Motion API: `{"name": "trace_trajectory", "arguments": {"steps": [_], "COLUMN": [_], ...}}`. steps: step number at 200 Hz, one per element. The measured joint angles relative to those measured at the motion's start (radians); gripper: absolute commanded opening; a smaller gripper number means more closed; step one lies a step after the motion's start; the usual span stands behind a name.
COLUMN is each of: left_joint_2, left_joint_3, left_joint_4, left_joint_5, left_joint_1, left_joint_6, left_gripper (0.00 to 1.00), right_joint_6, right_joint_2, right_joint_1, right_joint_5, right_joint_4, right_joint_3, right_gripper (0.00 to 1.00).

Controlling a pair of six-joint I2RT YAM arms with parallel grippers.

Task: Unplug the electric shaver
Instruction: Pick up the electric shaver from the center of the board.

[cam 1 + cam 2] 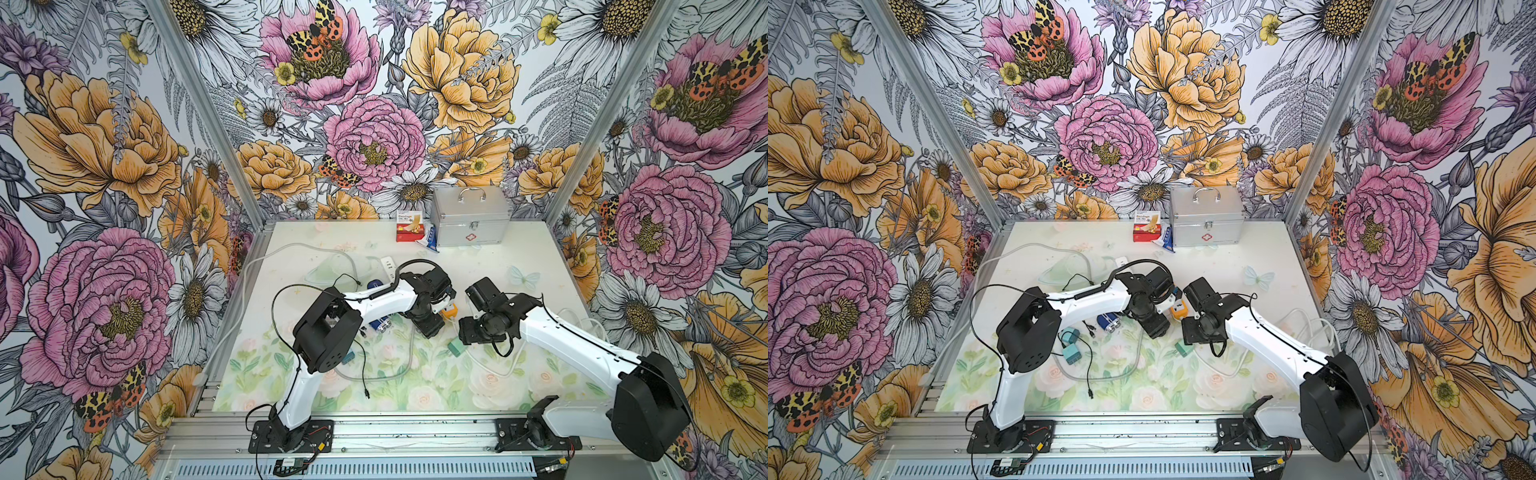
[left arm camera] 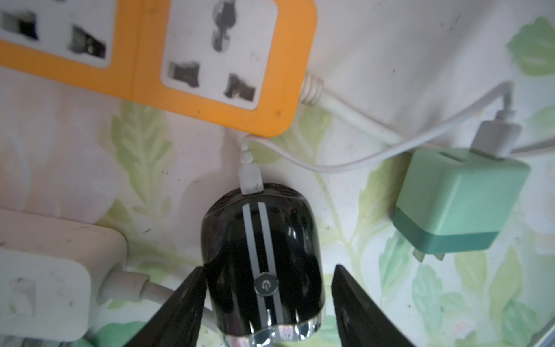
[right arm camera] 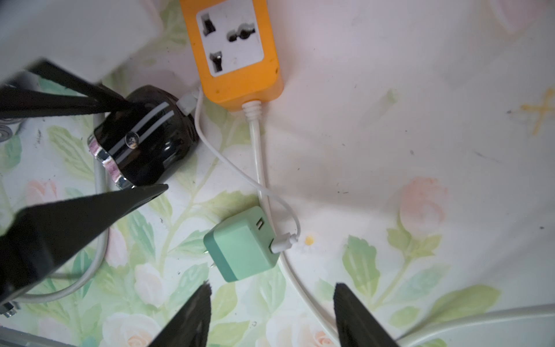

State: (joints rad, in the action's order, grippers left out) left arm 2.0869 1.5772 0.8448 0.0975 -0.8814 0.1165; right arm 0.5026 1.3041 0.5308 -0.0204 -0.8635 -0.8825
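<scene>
The electric shaver [image 2: 261,270] is black with two white stripes and lies on the floral mat [image 2: 375,45], next to the orange power strip [image 2: 144,84]. My left gripper [image 2: 268,267] is open around the shaver. One finger touches its side and the other stands a little clear. A white USB plug [image 2: 250,177] sits in the shaver's end, and its thin cable runs to a green adapter [image 2: 456,198]. The adapter lies loose on the mat with its prongs bare. My right gripper [image 3: 271,284] is open and empty, just short of the green adapter [image 3: 240,243].
The orange strip's thick white cord [image 3: 258,144] crosses the thin cable. A white power strip [image 2: 45,285] lies beside the shaver. A blue shaver [image 1: 380,324], teal adapters [image 1: 1071,349] and a loose black cable [image 1: 365,374] lie near the left arm. A silver case [image 1: 469,222] and a red box [image 1: 409,232] stand at the back.
</scene>
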Motion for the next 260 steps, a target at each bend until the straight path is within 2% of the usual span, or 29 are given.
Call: {"name": "trace_trajectory", "arguments": {"steps": [22,53,113,147,200,238,260], "left_joint_2": [0.002,0.002,0.016,0.042,0.042,0.023,-0.019], "left_joint_3": [0.001,0.001,0.003,0.007,0.008,-0.012,-0.049], "left_joint_4": [-0.006,-0.009,-0.017,-0.027,-0.027,-0.021,-0.007], "left_joint_5": [0.004,0.006,-0.005,-0.02,-0.027,-0.001,0.043], "left_joint_1": [0.0,0.0,-0.009,-0.027,-0.031,-0.031,-0.025], "left_joint_6": [0.0,0.0,0.002,0.016,0.015,0.015,0.016], "left_gripper": [0.57,0.57,0.65,0.66,0.49,0.48,0.48], "right_joint_6": [0.003,0.006,0.039,0.056,0.066,0.087,0.088], "right_joint_2": [-0.008,-0.037,-0.055,-0.068,-0.087,-0.144,-0.201], "right_joint_1": [0.0,-0.009,-0.013,-0.013,-0.013,-0.013,-0.013], "right_joint_5": [0.017,0.035,0.047,0.047,0.048,0.047,0.048], "right_joint_4": [-0.001,0.0,0.011,0.027,0.04,0.071,0.118], "right_joint_3": [-0.002,-0.002,-0.002,0.003,0.023,0.074,0.126], "right_gripper": [0.66,0.66,0.67,0.68,0.63,0.57,0.57]}}
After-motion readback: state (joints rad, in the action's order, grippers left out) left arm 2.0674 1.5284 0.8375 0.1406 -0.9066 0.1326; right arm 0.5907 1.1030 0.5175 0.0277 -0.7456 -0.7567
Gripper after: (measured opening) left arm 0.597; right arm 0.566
